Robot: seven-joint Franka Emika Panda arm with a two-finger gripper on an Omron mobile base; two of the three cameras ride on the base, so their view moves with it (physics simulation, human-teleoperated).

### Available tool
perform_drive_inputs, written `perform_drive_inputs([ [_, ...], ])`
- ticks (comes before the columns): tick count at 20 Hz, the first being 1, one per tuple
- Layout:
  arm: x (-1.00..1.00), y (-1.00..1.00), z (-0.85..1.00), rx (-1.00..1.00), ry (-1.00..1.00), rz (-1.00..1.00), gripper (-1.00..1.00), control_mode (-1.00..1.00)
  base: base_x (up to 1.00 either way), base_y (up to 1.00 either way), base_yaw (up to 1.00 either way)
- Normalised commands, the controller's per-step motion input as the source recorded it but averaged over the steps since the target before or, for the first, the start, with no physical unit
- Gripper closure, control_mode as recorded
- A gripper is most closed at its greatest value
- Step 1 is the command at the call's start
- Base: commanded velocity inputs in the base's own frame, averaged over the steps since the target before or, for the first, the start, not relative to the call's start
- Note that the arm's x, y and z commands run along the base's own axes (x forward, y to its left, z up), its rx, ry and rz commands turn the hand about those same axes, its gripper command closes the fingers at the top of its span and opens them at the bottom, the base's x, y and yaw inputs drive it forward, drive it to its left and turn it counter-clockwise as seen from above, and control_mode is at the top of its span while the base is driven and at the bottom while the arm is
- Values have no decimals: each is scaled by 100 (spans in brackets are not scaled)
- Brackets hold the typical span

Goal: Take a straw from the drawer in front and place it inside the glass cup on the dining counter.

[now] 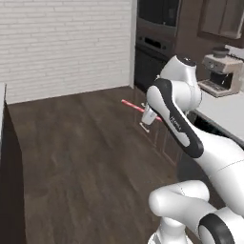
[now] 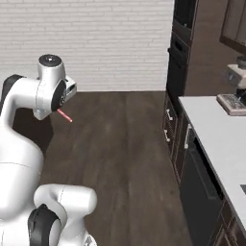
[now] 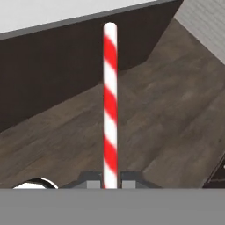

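Gripper (image 3: 110,181) clamped on one straw (image 3: 110,101), red-white striped, pinched near middle between two finger tips (image 3: 90,180), one end sticking straight out ahead. From left base camera, straw (image 1: 132,106) pokes out leftward past forearm, held above wood floor (image 1: 81,157); gripper itself visible just left of forearm. Beyond: one white countertop (image 1: 224,112), one coffee machine (image 1: 219,74), partly cut off. One wall oven (image 1: 155,45). Small lettering on forearm, unreadable. White brick wall (image 1: 62,43) farthest.

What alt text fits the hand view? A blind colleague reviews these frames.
A red-and-white striped straw stands straight up from the shut gripper, clamped near its middle. Behind it lie dark wood floor and a dark-sided counter with a white top.
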Motion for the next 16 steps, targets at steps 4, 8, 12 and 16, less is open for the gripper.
perform_drive_inputs([
  [4,0,0,0,0,0,0,100,100,100,5,49],
  [8,0,0,0,0,0,0,100,100,100,5,50],
  [12,0,0,0,0,0,0,100,100,100,0,51],
  [16,0,0,0,0,0,0,100,100,100,0,48],
])
